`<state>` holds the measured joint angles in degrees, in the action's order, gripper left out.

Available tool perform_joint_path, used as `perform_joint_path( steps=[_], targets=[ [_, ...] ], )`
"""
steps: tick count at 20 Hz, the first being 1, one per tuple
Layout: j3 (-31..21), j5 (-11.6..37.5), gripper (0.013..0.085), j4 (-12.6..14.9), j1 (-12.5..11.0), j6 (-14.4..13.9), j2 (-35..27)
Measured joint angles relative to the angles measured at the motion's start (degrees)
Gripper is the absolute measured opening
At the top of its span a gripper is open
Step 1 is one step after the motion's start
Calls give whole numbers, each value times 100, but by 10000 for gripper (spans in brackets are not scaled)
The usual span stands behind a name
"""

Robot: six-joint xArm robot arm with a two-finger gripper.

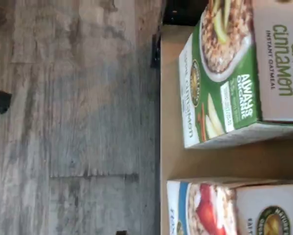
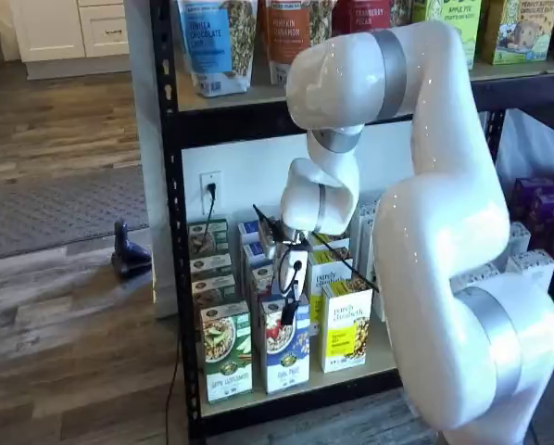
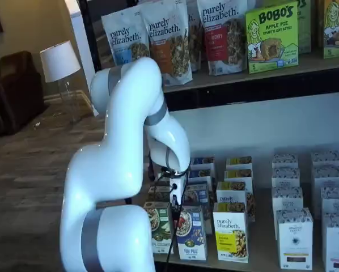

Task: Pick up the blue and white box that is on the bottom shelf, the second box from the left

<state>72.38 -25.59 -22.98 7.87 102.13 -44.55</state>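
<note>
The blue and white box (image 2: 286, 359) stands upright at the front of the bottom shelf (image 2: 381, 358), between a green-and-white box (image 2: 227, 356) and a yellow-and-white box (image 2: 346, 327). It also shows in a shelf view (image 3: 191, 233) and partly in the wrist view (image 1: 210, 210). My gripper (image 2: 287, 311) hangs just above the blue box's top, also seen in a shelf view (image 3: 174, 199). Its black fingers show side-on, with no plain gap and no box in them. More blue and white boxes stand in a row behind the front one.
The green-and-white box (image 1: 225, 73) lies close beside the blue one in the wrist view, with tan board (image 1: 173, 152) between them. White boxes (image 3: 294, 235) stand further right. An upper shelf of bags (image 3: 169, 39) is overhead. Wood floor (image 1: 73, 117) lies before the rack.
</note>
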Motion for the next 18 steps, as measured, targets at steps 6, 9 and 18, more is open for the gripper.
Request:
perform_joint_path(
  steps=[6,9,18],
  targets=[
    [276,9,850,-38,-27,46,-205],
    [510,-67,850,-28,-68,60,-361],
    [771,-148,850,-32,-97,75,-536]
  ],
)
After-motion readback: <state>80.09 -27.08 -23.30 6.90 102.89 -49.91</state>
